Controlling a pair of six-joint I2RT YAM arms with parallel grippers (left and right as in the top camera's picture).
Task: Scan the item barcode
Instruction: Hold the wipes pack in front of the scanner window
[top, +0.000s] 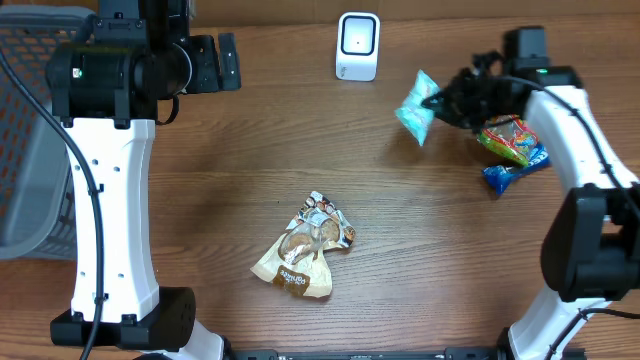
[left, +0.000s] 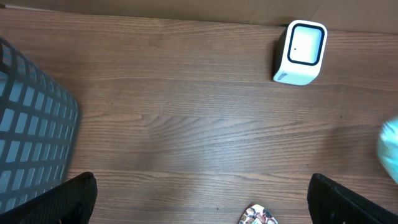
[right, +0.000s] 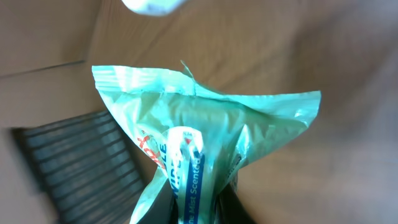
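Above the desk (top: 250, 150), right of the scanner (top: 358, 45), I see the right jaws clamped on a teal packet (top: 414, 108), lifted clear; the left jaws stand wide apart, empty.

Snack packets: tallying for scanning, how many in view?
4: teal packet in the right fingers, tan packet mid-table, green-red packet and blue packet beside the right arm; others may be hidden.
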